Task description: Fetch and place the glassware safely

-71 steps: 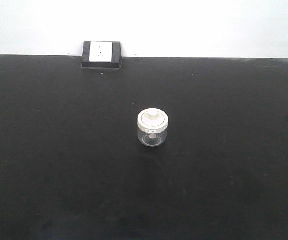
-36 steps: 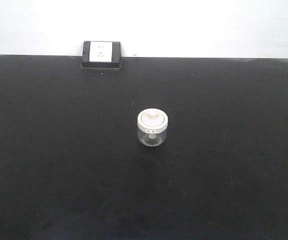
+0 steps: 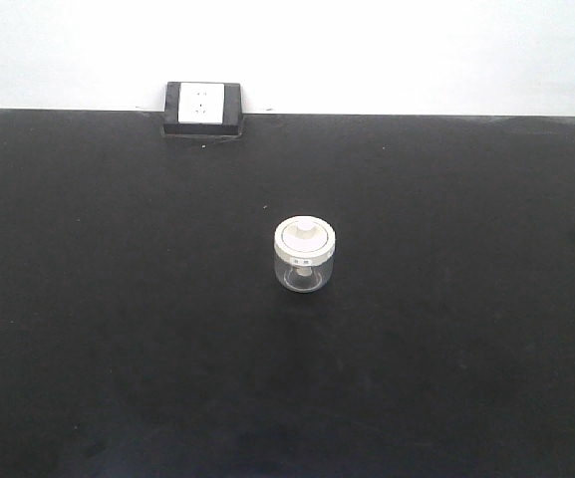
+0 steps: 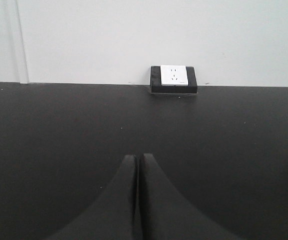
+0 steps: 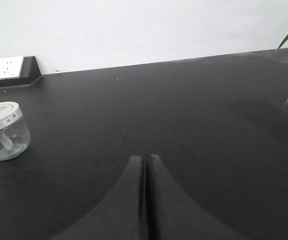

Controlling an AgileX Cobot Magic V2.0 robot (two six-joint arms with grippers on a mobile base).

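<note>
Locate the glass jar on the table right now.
In the front view the glass jar stands upright near the middle of the black table, well in front of the wall socket, with neither gripper touching it.

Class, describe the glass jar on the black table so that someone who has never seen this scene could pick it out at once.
Start at the wide black table against the white wall, with a white socket plate at its far edge. Near the table's middle, in front of and right of the socket, stands a small squat clear glass jar. Its cream-white round lid with a central knob marks it out; nothing else stands near it.
</note>
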